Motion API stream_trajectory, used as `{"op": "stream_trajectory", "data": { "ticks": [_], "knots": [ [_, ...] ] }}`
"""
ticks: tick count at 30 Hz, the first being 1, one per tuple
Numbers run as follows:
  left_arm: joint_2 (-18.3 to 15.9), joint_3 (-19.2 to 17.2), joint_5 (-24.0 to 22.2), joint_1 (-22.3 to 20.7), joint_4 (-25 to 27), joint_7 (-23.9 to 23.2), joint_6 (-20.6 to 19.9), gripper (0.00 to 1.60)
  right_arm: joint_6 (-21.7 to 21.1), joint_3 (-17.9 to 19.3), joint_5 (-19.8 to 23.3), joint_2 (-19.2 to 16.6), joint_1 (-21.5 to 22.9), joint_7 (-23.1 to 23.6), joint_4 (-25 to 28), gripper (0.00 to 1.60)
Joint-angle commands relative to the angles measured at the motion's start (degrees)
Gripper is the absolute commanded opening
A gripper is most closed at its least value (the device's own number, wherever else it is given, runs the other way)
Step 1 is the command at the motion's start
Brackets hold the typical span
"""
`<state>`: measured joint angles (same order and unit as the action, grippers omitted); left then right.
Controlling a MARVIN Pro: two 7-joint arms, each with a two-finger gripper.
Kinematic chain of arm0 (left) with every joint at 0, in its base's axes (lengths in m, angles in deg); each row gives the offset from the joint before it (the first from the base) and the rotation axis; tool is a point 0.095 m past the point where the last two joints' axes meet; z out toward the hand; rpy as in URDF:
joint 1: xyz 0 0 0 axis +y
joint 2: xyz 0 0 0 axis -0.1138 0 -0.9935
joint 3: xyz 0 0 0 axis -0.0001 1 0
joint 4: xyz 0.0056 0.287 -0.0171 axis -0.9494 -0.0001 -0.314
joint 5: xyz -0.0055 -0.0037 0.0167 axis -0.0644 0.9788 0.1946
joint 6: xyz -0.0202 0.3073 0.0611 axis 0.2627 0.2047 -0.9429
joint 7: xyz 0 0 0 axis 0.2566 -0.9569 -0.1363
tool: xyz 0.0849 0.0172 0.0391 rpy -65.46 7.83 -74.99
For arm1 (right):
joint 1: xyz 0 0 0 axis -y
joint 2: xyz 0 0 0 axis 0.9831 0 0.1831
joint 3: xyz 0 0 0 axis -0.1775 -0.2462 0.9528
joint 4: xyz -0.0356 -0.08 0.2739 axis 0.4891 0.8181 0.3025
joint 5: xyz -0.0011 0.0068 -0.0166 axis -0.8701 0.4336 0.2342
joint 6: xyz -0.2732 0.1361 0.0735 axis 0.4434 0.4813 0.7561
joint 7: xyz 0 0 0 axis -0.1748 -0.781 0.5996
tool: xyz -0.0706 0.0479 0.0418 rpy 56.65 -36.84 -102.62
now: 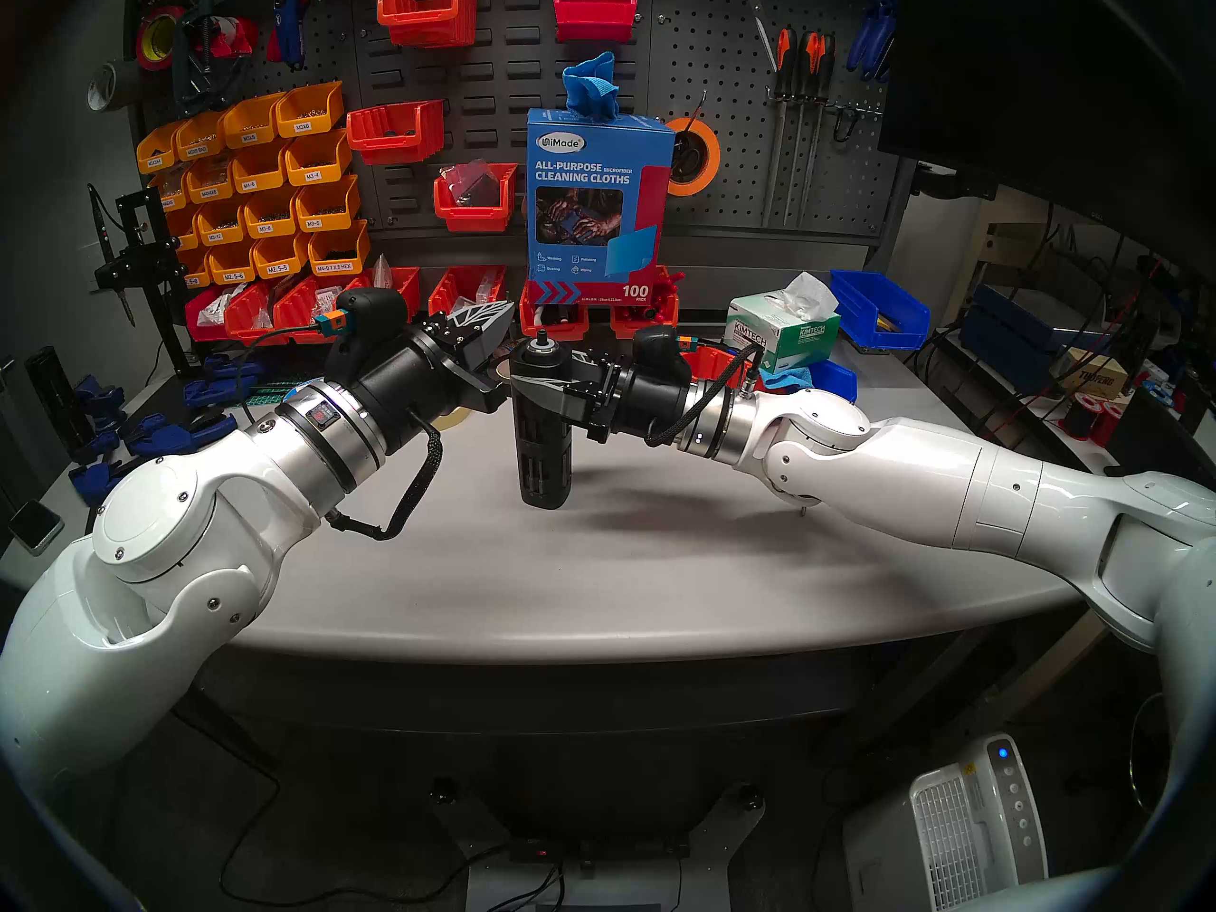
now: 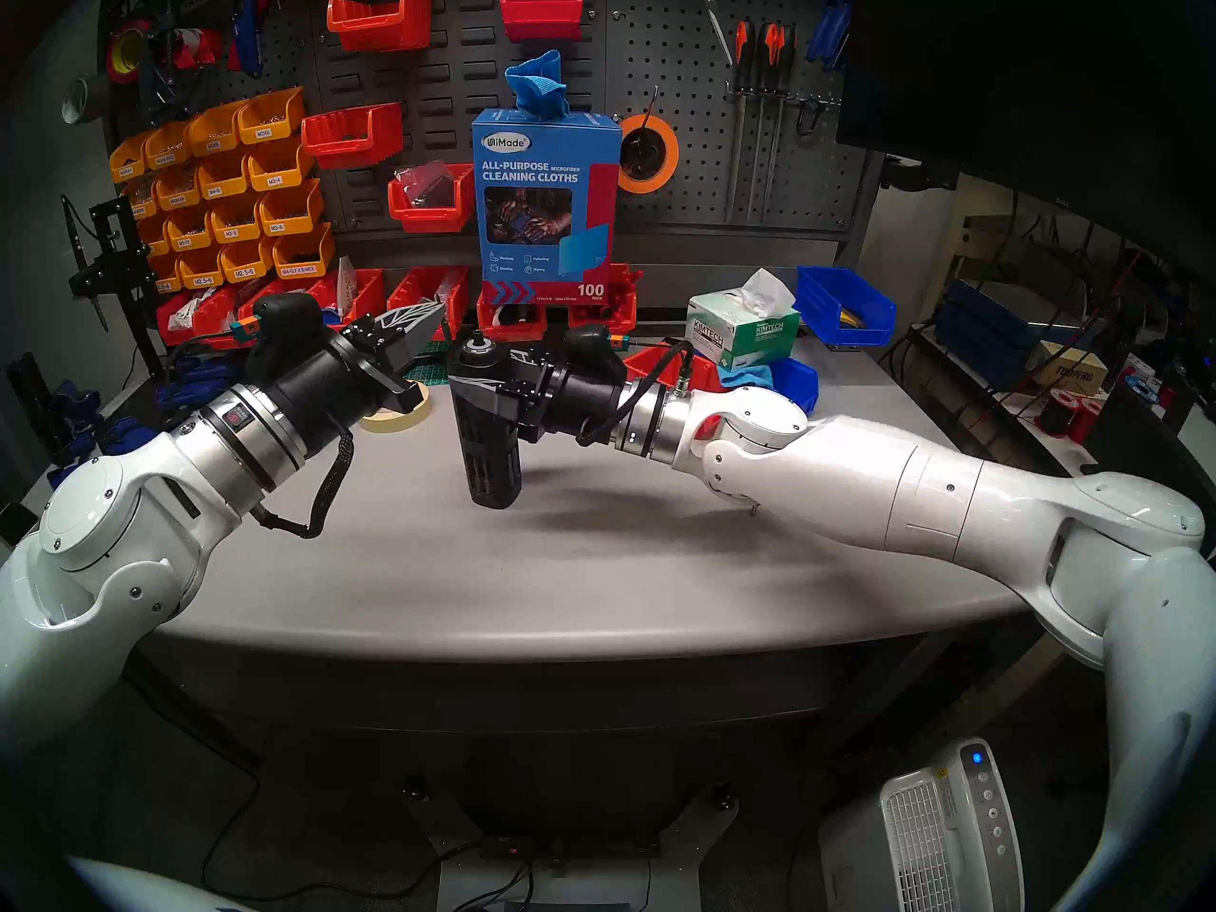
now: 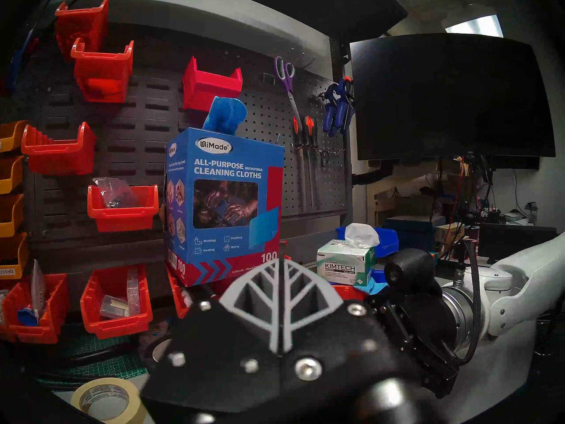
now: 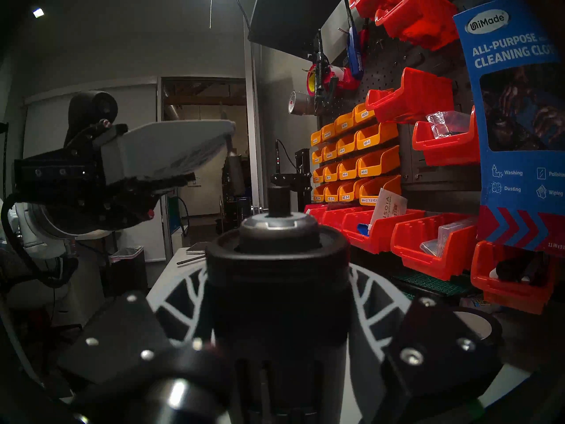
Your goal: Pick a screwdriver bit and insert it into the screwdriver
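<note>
The screwdriver [image 1: 545, 443] is a tall matte-black slotted cylinder, held upright in my right gripper, with a small socket [image 1: 543, 346] on top. My right gripper [image 1: 546, 383] is shut around its upper part; the right wrist view shows its body [image 4: 276, 279] between the fingers. My left gripper [image 1: 508, 313] is shut, its tip just left of and a little above the socket, apart from it. A slim dark screwdriver bit [image 2: 447, 330] hangs from its fingertips; it also shows in the right wrist view [image 4: 228, 143]. In the left wrist view the left gripper [image 3: 280, 262] has its fingers pressed together.
A masking tape roll [image 2: 395, 410] lies under my left gripper. A blue cleaning-cloths box [image 1: 599, 200] and red bins [image 1: 460, 295] stand behind. A Kimtech tissue box [image 1: 783, 331] and a blue bin [image 1: 878, 308] are at the back right. A small pin [image 1: 801, 512] stands under my right forearm.
</note>
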<state>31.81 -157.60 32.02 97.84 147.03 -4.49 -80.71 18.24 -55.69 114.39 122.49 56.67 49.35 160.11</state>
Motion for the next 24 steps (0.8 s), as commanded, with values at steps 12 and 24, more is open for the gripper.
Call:
{"op": "stream_trajectory", "data": {
  "ticks": [12,24],
  "knots": [
    [-0.89,1.73,-2.83,-8.22,-1.30,-2.81,-1.06,0.00,-0.29,2.31,0.80,0.39,2.69,1.34,0.76,0.52],
    [-1.18,3.18,-2.61,-9.01,-2.76,-3.24,-1.58,0.00,-0.40,2.34,0.93,0.59,2.64,1.55,0.44,0.53]
  ]
}}
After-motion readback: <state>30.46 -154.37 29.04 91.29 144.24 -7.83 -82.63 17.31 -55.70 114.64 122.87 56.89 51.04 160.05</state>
